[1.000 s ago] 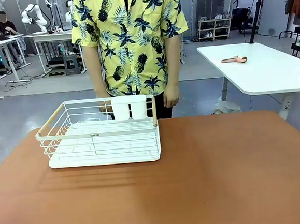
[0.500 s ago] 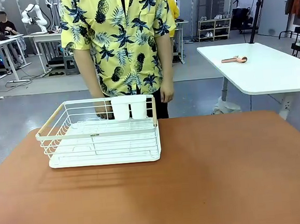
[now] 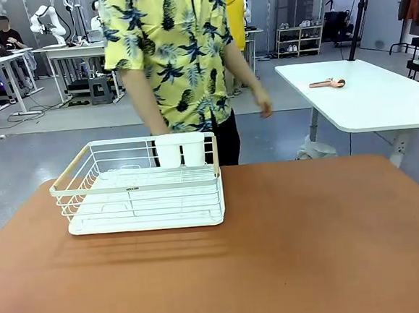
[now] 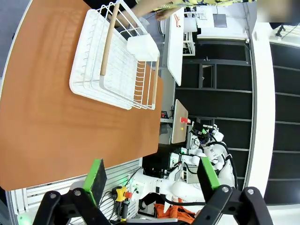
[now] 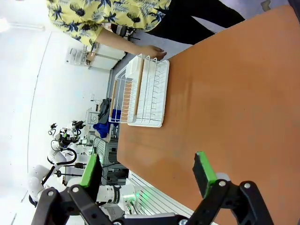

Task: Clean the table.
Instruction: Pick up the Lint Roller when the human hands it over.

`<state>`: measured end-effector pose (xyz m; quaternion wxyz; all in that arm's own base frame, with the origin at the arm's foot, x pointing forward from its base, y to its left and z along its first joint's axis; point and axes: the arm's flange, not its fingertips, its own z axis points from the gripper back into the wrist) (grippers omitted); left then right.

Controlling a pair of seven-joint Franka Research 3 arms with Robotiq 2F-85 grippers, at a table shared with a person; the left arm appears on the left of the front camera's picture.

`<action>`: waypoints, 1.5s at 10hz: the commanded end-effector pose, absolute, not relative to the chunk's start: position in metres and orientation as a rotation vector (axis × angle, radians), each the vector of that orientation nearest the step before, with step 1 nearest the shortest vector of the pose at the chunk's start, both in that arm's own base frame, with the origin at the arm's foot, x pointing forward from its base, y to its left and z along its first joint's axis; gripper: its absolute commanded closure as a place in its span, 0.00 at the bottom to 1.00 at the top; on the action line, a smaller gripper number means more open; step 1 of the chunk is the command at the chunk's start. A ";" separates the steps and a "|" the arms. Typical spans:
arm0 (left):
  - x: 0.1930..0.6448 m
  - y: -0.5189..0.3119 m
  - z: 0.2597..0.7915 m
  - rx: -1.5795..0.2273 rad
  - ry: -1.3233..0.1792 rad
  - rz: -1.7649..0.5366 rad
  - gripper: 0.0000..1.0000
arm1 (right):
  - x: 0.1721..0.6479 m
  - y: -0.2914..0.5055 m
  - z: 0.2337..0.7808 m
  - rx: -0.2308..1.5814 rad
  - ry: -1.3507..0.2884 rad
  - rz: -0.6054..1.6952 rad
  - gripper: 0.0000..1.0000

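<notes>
Table point(image 3: 311, 243): reddish-brown top with rounded corners, spreading across the near half of the front view, bare apart from the rack on its far-left part
Person point(image 3: 176, 50): stands at the far edge behind the rack in a yellow patterned shirt, turned toward the white-topped table point(image 3: 365, 104) on the robot's right
Dish rack point(image 3: 143, 194): white wire, flat on its tray near the far edge, wooden handle point(image 3: 69, 171) along its left end
Left gripper point(image 4: 153, 178): claw spread wide with nothing between the green pads point(image 4: 97, 180), held high off the table's near-left side
Right gripper point(image 5: 146, 172): claw likewise apart and empty, high over the near-right side
Cutlery cup point(image 3: 181, 150): white, hung on the rack's back rail, just in front of the person
Hand point(image 3: 264, 108): raised in the air, clear of the table
Step in hand: probably waiting, since no loose item lies on the top; a reach for the rack would best grip a rim wire, coming from the near side
Open room: whole right half and near strip are free for either arm
Edges: rack sits near the far edge, so pushing it away risks crowding the person
</notes>
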<state>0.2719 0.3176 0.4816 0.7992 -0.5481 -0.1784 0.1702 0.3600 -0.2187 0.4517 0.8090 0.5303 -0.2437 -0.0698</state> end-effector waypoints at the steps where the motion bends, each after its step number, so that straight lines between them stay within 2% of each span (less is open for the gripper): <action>1: 0.269 0.318 0.481 -1.180 -0.399 0.355 0.00 | 0.359 -0.219 0.454 1.138 -0.527 -0.147 0.00; 15: 0.269 0.318 0.481 -1.180 -0.399 0.355 0.00 | 0.359 -0.219 0.454 1.138 -0.527 -0.147 0.00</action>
